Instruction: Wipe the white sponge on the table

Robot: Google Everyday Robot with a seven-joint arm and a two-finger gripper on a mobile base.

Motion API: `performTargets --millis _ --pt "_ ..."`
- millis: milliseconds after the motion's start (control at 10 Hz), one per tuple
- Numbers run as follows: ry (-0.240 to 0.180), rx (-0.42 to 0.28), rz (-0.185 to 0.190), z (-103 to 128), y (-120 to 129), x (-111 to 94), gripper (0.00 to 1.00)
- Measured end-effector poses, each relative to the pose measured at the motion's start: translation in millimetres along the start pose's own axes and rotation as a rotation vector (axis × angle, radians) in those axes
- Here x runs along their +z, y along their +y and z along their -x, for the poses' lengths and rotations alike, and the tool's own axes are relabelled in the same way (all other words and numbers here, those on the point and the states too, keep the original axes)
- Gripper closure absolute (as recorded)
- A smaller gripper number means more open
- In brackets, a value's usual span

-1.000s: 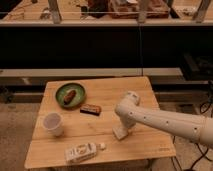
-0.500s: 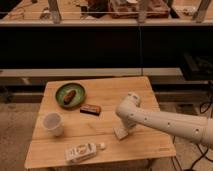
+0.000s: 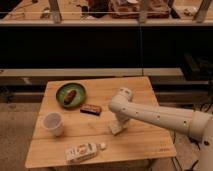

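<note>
Largest first: the desk, square, pale plank grain, carrying everything. Next, the white arm, reaching in from the right edge, bent over right of the desk's middle and pointing down. Then a green plate with something brown on it, far-left part of the top. A translucent cup at the left edge, upright. A printed carton lying on its side near the front edge. A dark bar just in front of the plate, well apart from the arm's tip.

Smaller: the pincer, low, down at the desk surface right of centre. How wide it is set: cannot tell. Smallest: the white sponge, apparently the pale block at the pincer's tip, flat against the wood; held or merely pressed, cannot tell.

Compared with half a second ago: arm and pincer shifted slightly toward the cup side, height unchanged, nothing else displaced. Judged from that: a wiping stroke under way, block dragged along the surface, contact kept, more passes probably needed. Room ahead clear short of the bar and carton.
</note>
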Motion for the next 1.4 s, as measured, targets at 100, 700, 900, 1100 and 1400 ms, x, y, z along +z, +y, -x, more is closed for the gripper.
performTargets --millis 100,700,900,1100,1400 --pt "-0.029 -0.019 0.004 2 -4 -3 0.96" --pt "-0.168 -0.039 0.021 9 -77 -3 0.96" --pt "-0.159 -0.007 0.027 -5 -81 4 0.96" --pt "-0.155 0.054 0.024 -35 -74 3 0.96" --pt "-0.155 0.183 0.025 -101 -48 7 0.96"
